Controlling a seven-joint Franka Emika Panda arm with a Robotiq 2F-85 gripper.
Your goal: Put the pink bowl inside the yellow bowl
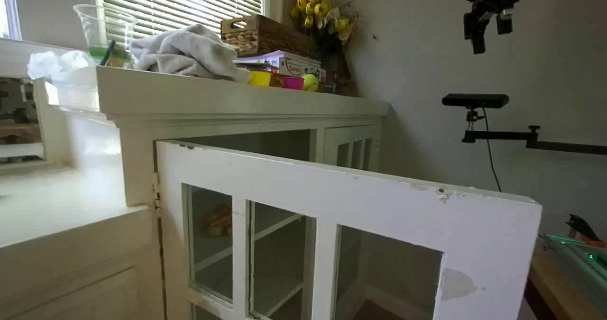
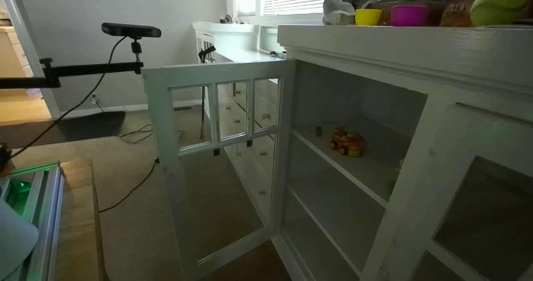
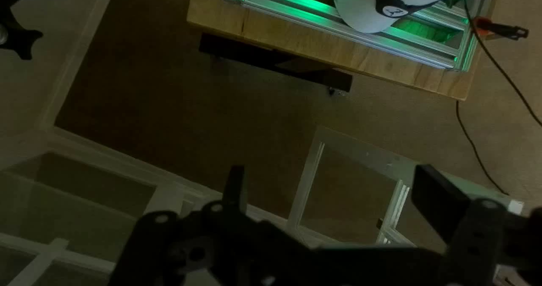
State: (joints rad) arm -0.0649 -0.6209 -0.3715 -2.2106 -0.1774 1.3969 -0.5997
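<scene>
Home interior, white glass-doored cabinet (image 2: 433,118), window blinds (image 1: 199,0), flowers (image 1: 315,8)

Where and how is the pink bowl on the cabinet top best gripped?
Probably at the front rim of the pink bowl, coming from above with the open gripper straddling its wall. The bowl looks upright, slightly wider at the top, and appears close to the front edge of the cabinet top; the yellow bowl and tennis ball flank it, making sideways approaches tighter.

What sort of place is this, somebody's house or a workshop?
Probably a room in someone's home. A white cabinet with glass-paned doors, slatted window blinds and what looks like a toy vehicle on a cabinet shelf all suggest it.
</scene>
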